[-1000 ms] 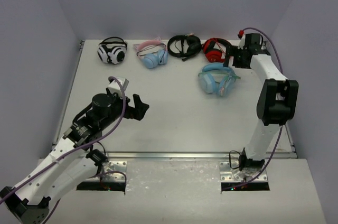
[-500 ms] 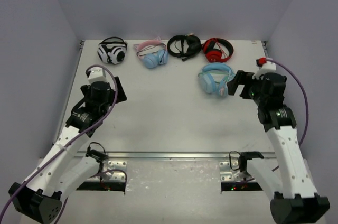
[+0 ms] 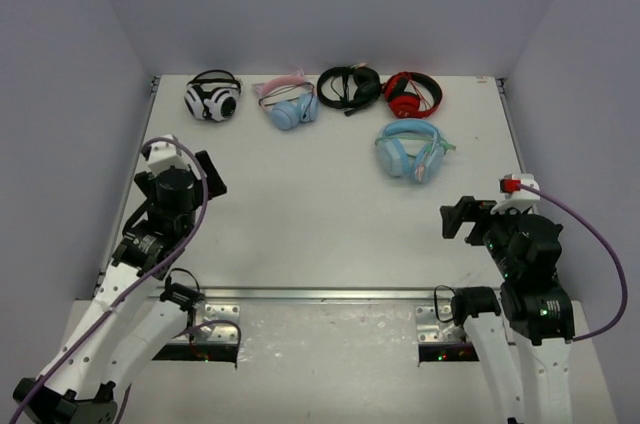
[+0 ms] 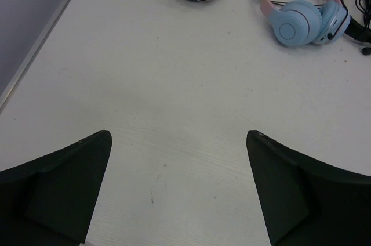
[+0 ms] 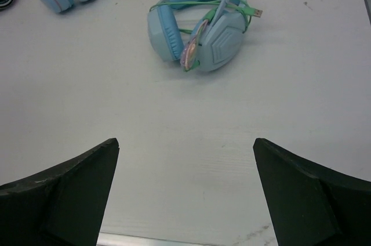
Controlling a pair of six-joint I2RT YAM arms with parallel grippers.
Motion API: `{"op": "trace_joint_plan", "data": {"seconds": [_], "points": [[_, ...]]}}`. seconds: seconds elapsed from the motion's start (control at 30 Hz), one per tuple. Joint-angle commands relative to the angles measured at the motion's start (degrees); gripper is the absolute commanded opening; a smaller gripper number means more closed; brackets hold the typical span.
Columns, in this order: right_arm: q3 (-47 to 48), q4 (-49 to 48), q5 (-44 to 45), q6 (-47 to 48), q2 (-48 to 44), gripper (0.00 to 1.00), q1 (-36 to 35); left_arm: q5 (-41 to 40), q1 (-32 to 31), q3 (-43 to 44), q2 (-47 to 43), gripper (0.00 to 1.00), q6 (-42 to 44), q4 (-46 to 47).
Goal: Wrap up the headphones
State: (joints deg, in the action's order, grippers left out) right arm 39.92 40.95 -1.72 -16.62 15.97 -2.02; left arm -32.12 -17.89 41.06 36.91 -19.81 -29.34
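The light-blue headphones [image 5: 197, 31] lie on the table [image 3: 320, 234] toward its far right corner. They are just in front of the red-and-black pair [image 3: 410, 94], which is in the row along the far edge with a black headset [image 3: 349, 87], a blue-and-pink cat-ear pair [image 3: 290, 104] and a white-and-black pair [image 3: 212, 99]. Their pale-green cable [image 5: 243, 9] is looped over the headband and around the cups rather than trailing across the table, and its plug end pokes out on the right side. Neither arm is touching anything. The left gripper [image 4: 178, 137] hangs over bare table near the left edge with its jaws spread wide and nothing between them. The right gripper [image 5: 185, 143] sits near the near right corner, well short of the headphones, also wide open and empty. Going by how the cable lies, the winding step looks finished or very nearly so, and this seems to be the closing stretch of the task. The one thing left to check is the free plug end. If it sits loose, the next move would call for the right gripper — the closer of the two — to reach forward and pinch the thin cable just behind the plug. It would then tuck the plug under a loop without dragging the coils off the headband.
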Motion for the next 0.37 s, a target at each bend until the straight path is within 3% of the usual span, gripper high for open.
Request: {"op": "trace_joint_plan", "data": {"seconds": [0.0, 0.33], "points": [[0.59, 0.44, -1.18, 0.8, 0.73, 0.99, 0.09, -0.93, 0.58, -0.71, -2.19, 1.0, -0.14, 3.06], [-1.86, -1.92, -2.41, 0.36, 3.72, 0.99, 0.09, 3.1, 0.58, -1.33, -2.45, 1.0, 1.27, 4.29]]}}
